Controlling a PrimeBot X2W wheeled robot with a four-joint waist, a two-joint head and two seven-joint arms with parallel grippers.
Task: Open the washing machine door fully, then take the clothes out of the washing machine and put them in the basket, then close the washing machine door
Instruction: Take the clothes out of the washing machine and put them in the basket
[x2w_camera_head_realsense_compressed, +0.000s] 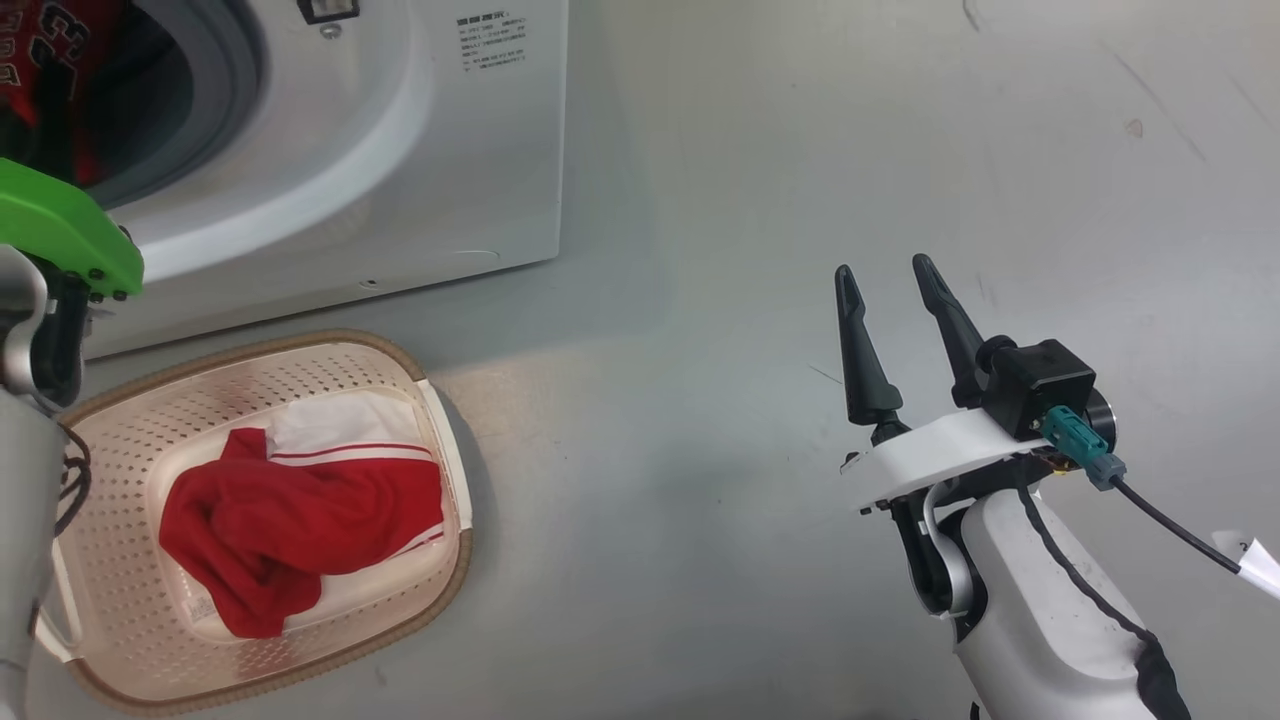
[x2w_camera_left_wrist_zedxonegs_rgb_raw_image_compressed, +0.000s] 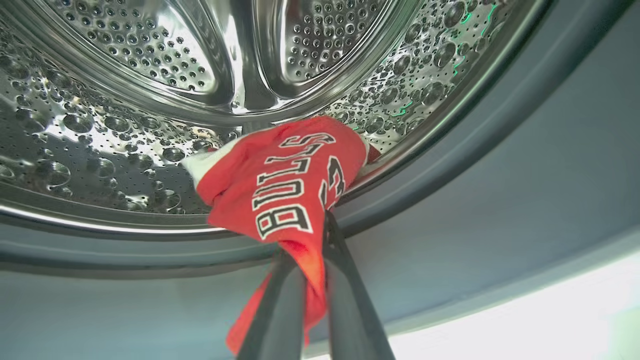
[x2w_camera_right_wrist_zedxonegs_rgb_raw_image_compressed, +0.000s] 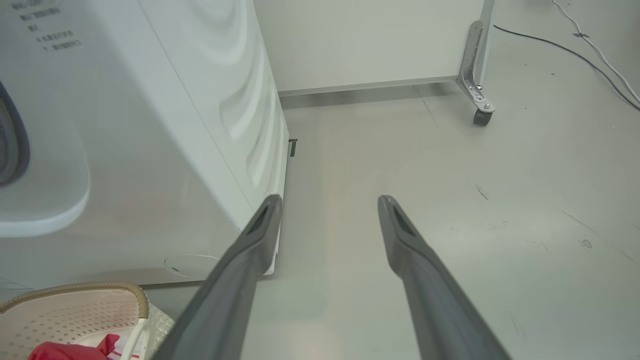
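Note:
Inside the steel drum (x2w_camera_left_wrist_zedxonegs_rgb_raw_image_compressed: 150, 75) of the washing machine (x2w_camera_head_realsense_compressed: 420, 150), my left gripper (x2w_camera_left_wrist_zedxonegs_rgb_raw_image_compressed: 307, 240) is shut on a red jersey (x2w_camera_left_wrist_zedxonegs_rgb_raw_image_compressed: 285, 180) with white "BULLS" lettering. The cloth is pinched between the two dark fingers and trails over the grey gasket (x2w_camera_left_wrist_zedxonegs_rgb_raw_image_compressed: 500, 175). That jersey (x2w_camera_head_realsense_compressed: 40, 60) also shows in the machine's mouth in the head view. Another red garment (x2w_camera_head_realsense_compressed: 290, 520) with white trim lies in the cream basket (x2w_camera_head_realsense_compressed: 400, 370) on the floor before the machine. My right gripper (x2w_camera_head_realsense_compressed: 885, 275) hangs open above bare floor, holding nothing. The washing machine door is out of view.
My left arm's green cover (x2w_camera_head_realsense_compressed: 60, 230) sits at the machine's mouth above the basket. In the right wrist view, a white panel on a caster (x2w_camera_right_wrist_zedxonegs_rgb_raw_image_compressed: 482, 116) stands behind the machine's side, and cables (x2w_camera_right_wrist_zedxonegs_rgb_raw_image_compressed: 575, 50) run across the grey floor at the far right.

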